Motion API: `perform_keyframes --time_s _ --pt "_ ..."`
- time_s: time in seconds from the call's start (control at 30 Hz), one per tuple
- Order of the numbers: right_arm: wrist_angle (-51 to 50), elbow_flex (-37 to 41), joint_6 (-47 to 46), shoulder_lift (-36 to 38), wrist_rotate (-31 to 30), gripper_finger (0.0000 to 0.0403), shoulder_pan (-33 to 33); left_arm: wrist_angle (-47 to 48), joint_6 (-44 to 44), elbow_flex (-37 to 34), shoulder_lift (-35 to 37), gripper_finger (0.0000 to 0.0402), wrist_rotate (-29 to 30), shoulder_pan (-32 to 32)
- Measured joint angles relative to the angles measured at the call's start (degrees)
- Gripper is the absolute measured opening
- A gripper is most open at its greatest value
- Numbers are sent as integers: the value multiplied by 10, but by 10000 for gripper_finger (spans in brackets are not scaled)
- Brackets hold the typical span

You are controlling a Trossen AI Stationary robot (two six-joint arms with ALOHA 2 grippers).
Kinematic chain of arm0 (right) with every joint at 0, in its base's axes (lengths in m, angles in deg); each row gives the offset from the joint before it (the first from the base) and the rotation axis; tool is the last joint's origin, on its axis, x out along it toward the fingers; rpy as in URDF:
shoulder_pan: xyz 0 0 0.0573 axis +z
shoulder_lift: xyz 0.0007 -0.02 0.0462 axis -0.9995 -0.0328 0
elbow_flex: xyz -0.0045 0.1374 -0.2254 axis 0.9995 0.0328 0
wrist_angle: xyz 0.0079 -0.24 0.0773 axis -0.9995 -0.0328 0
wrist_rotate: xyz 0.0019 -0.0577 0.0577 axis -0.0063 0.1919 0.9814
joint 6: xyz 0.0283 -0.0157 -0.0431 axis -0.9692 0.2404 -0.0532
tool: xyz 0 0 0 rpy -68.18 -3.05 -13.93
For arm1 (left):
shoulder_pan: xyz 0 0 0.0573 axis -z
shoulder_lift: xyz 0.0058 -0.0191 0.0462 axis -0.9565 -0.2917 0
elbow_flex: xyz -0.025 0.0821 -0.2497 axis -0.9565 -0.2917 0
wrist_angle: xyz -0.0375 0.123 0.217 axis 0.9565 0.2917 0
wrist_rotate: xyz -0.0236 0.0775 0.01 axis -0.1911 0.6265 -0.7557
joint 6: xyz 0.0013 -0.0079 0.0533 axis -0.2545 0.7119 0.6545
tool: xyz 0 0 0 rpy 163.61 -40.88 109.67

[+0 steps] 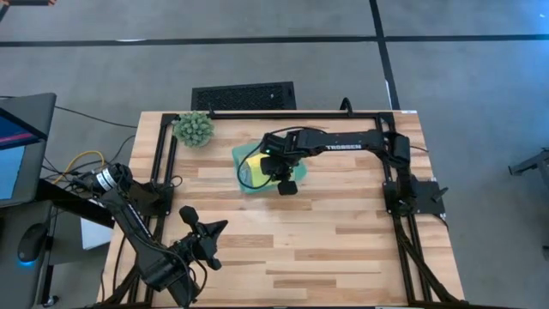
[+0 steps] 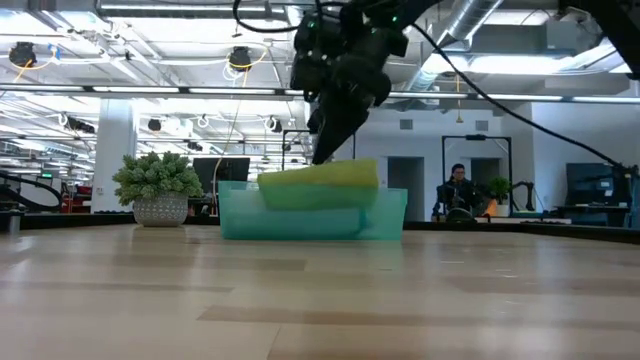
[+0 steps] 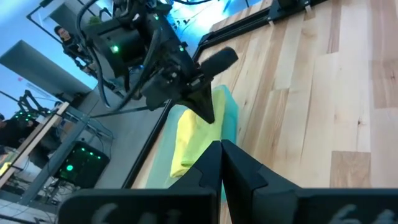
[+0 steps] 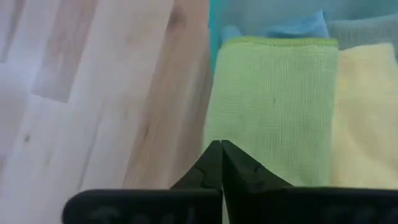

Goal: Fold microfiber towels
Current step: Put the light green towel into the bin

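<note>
The lime green towel (image 4: pixel 273 106) lies folded in the teal tray (image 2: pixel 390 212), its folded edge neat across the top, with the yellow towel (image 4: pixel 367 118) right beside it, touching along one side. Behind them peek the light blue towel (image 4: pixel 305 26) and a greyish pale sage towel (image 4: pixel 364 30). From table height the stack rises above the tray's rim, yellow-green on top.

Over it hangs the right gripper (image 4: pixel 221 144), and its fingers are pressed together tip to tip, no gap at all, pointing down at the near edge of the lime green towel. No fabric shows between the tips; whether they touch the cloth cannot be told. The tray sits toward the table's (image 1: pixel 343 249) far side, with the spiky plant ball (image 1: pixel 195 129) near the far left corner.

The left gripper (image 1: pixel 208 230) waits raised at the near left, well apart from the tray, fingers closed on nothing
</note>
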Motion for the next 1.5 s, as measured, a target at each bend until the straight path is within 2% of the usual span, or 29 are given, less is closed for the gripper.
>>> perform_keyframes --time_s 0.13,0.37,0.57,0.9,1.07,1.33,1.5 --pt "-7 3 2 -14 11 7 -2 0 0 0 0 0 0 0" --pt "-20 1 13 -59 5 16 -9 -1 1 0 0 0 -2 0" --pt "-4 1 32 -72 1 7 -7 -2 1 0 0 0 -3 0" --pt "-6 0 2 14 -8 33 -3 -2 3 0 0 0 -4 0" --pt "98 -1 -67 11 -7 23 -4 -2 3 0 0 0 -4 0" --pt "241 -2 -106 -82 -31 11 -12 -6 2 0 0 0 -7 0" --pt "246 0 -105 -120 -40 24 -20 -7 2 0 0 0 -9 0"
